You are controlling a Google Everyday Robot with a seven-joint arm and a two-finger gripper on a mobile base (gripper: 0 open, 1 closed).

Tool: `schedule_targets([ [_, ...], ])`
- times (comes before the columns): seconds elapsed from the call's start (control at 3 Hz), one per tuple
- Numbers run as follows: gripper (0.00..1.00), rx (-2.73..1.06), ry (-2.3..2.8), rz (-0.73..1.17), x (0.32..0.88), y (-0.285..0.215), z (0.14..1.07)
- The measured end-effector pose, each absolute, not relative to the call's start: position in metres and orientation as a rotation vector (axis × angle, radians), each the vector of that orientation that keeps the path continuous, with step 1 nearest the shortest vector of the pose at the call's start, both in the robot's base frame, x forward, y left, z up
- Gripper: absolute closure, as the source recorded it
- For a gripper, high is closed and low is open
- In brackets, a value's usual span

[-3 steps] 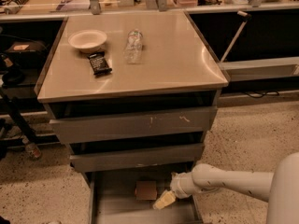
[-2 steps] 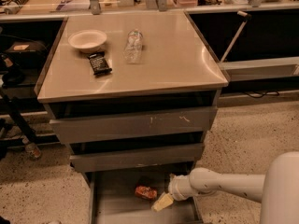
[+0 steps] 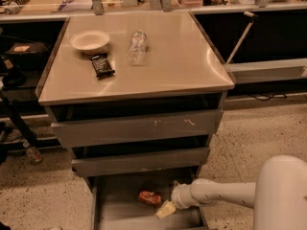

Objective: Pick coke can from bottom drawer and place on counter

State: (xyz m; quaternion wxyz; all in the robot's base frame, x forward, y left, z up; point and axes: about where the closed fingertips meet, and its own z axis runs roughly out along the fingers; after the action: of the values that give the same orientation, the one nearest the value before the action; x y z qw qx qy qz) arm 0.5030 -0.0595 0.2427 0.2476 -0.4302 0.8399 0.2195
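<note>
My gripper (image 3: 165, 210) hangs low inside the drawer (image 3: 120, 212); I cannot tell whether it is spread or closed. The can (image 3: 150, 197) lies just beside it, left and slightly beyond.

The arm (image 3: 225, 194) extends leftward, its gripper (image 3: 165, 210) low, tilted down.

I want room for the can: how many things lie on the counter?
3: white bowl at back left, black snack bar just in front of it, clear bottle right of the bowl. None seems hidden. The gripper is in the bottom drawer, beside the coke can.
</note>
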Motion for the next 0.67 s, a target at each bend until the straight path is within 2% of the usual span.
schedule_targets([
  [0.67, 0.00, -1.198, 2.236, 0.631, 0.513, -0.034, 0.230],
])
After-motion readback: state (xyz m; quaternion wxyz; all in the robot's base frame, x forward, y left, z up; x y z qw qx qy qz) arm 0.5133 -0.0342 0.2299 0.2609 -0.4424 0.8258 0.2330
